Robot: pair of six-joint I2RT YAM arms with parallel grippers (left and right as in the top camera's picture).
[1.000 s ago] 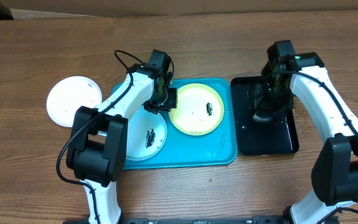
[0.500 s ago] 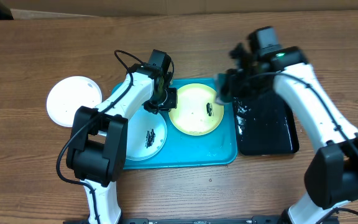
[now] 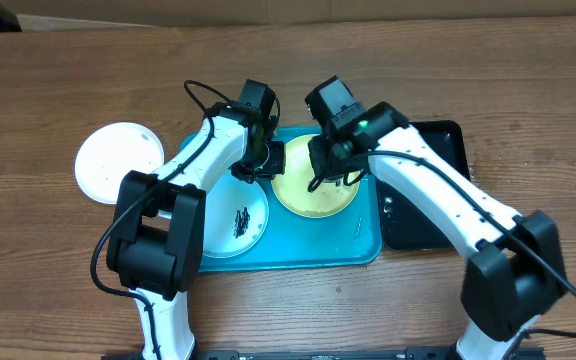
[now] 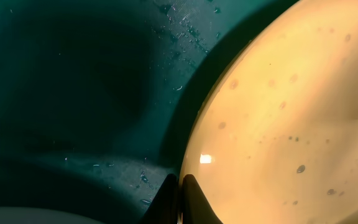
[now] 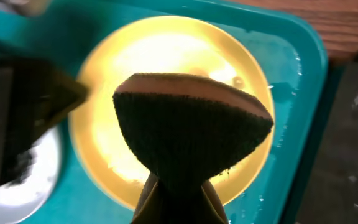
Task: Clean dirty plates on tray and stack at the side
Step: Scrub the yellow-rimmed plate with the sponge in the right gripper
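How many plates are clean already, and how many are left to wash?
Looks done: the white plate sits off the tray, alone on the table, with no specks showing. In hand: the left jaws pinch the rim of the lime-green plate while the right jaws hold a sponge over it. Left: the light blue plate on the tray shows dark specks, and both need stacking with the white one.

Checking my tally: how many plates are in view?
3: white plate on the table left of the tray; light blue plate at the tray's near left; lime-green plate mid-tray. None seems hidden.
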